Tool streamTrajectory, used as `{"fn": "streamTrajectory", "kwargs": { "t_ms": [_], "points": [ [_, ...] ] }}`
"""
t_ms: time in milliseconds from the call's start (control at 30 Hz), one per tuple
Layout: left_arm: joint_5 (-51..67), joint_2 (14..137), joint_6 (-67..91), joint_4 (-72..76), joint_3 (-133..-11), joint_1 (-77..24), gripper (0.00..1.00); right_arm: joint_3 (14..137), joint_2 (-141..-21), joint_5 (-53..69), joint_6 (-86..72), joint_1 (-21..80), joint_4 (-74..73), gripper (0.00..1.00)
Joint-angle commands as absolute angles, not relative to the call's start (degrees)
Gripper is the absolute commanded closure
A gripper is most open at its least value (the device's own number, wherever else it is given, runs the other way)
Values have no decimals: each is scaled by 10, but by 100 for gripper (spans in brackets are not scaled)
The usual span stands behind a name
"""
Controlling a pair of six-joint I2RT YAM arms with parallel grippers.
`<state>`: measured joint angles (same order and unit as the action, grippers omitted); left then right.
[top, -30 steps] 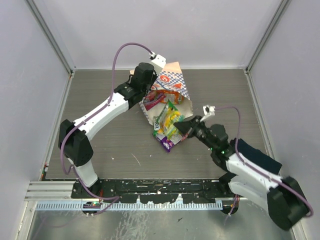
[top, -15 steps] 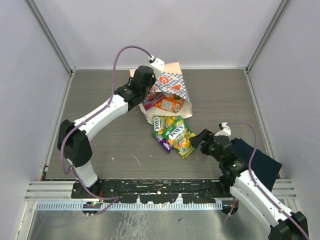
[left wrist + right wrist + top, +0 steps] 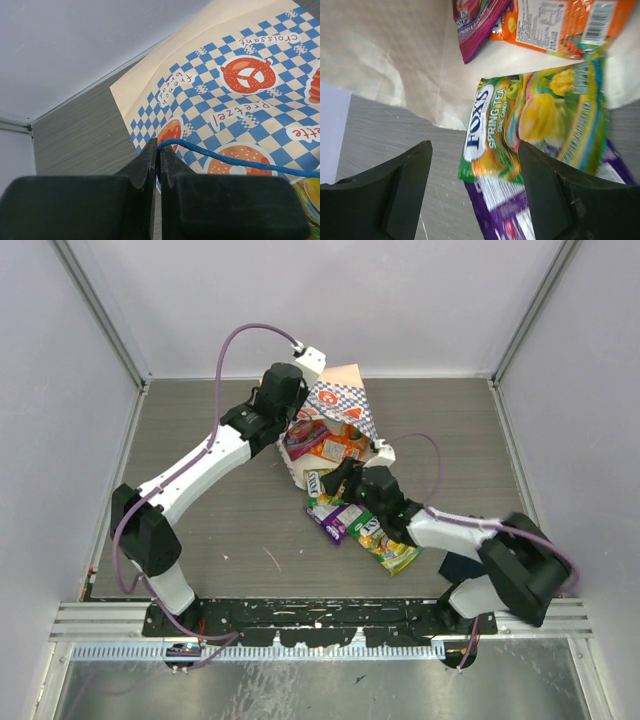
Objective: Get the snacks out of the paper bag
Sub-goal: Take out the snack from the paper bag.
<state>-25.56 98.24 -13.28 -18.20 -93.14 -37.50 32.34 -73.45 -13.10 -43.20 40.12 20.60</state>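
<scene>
Paper bag (image 3: 345,405) lies on its side at 12 o'clock of the worktop (image 3: 220,530), mouth facing 6 o'clock toward the arm bases. Left tool (image 3: 157,150) is clenched on the blue cord handle (image 3: 235,161) at the bag's 10 o'clock edge. Judged purpose: lifting the upper wall to prop the mouth open and steady the bag so packets slide out without dragging it. Right tool (image 3: 475,150) is released, jaws wide apart and empty, poised at the bag mouth over the green-yellow packet (image 3: 535,120), which lies half in, half out across the paper lip. Judged next pick, since it is the nearest and lies flat. Behind it at 12 o'clock, inside the bag, sit an orange packet (image 3: 555,25) and a magenta packet (image 3: 477,20). Already out, at 5 o'clock of the mouth, a purple packet (image 3: 335,523) and a second green-yellow packet (image 3: 390,545) lie overlapping on the worktop. Task judged partway done, with several snacks left inside. A dark cloth (image 3: 460,565) shows partly under the right arm at 4 o'clock. Surface is dark grey wood-grain with a few pale scuffs. The enclosure has plain pale walls on three sides, with aluminium corner posts. A perforated mounting rail (image 3: 300,615) runs along the 6 o'clock edge.
</scene>
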Motion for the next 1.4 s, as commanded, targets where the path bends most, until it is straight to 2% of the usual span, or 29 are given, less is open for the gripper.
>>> {"fn": "streamTrajectory", "kwargs": {
  "t_ms": [0, 200, 467, 667, 1033, 1233, 1367],
  "points": [
    [-259, 967, -114, -208, -976, -370, 96, 378, -864, -91, -475, 403, 451, 26],
    [-259, 965, -114, -234, -982, -374, 95, 402, -970, -97, -487, 402, 590, 27],
    [-259, 964, -103, -255, -995, -374, 95, 344, -1038, -147, -534, 402, 746, 29],
    [-251, 967, -97, -266, -998, -373, 95, 390, -1102, -154, -578, 409, 769, 28],
    [-240, 960, -92, -279, -1002, -373, 94, 572, -1216, -267, -696, 439, 608, 27],
    [-240, 950, -97, -281, -994, -374, 94, 643, -1215, -328, -750, 443, 409, 26],
    [-243, 940, -101, -277, -985, -374, 93, 656, -1208, -361, -774, 442, 329, 24]
  ]
}}
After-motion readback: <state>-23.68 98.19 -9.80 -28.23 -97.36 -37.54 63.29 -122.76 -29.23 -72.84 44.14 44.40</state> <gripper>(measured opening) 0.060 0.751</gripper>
